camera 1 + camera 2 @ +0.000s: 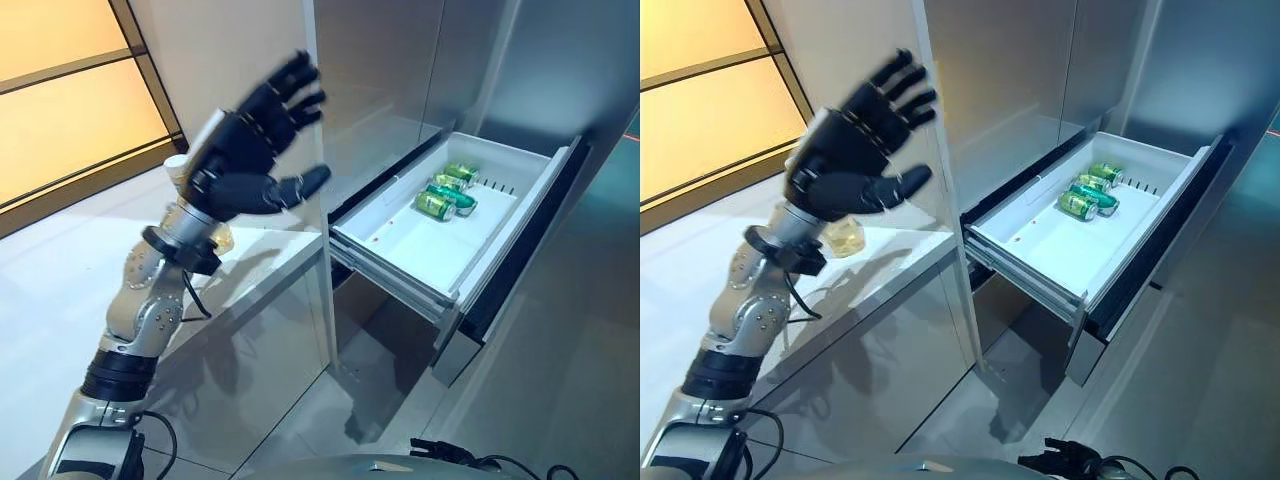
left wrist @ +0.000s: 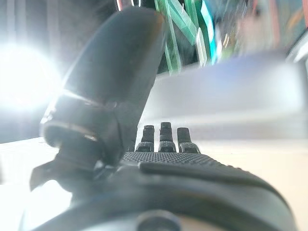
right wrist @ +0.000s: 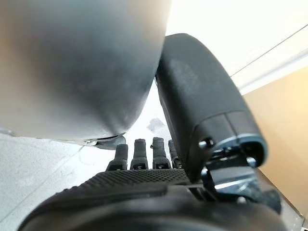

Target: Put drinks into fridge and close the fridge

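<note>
While the left hand (image 1: 255, 150) is raised with fingers spread and empty above the white surface (image 1: 60, 290), four green cans (image 1: 447, 190) are seen lying on their sides at the far end of the open fridge drawer (image 1: 420, 250), well right of it. The right hand (image 3: 144, 159) is seen relaxed, holding nothing.

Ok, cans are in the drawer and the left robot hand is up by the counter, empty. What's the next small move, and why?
Probably swing the left robot hand, open and holding nothing, back over the counter to grasp the bottle there. Four green cans already lie inside the drawer. A bottle seems to stand on the counter behind the wrist, so confirm that first.
</note>
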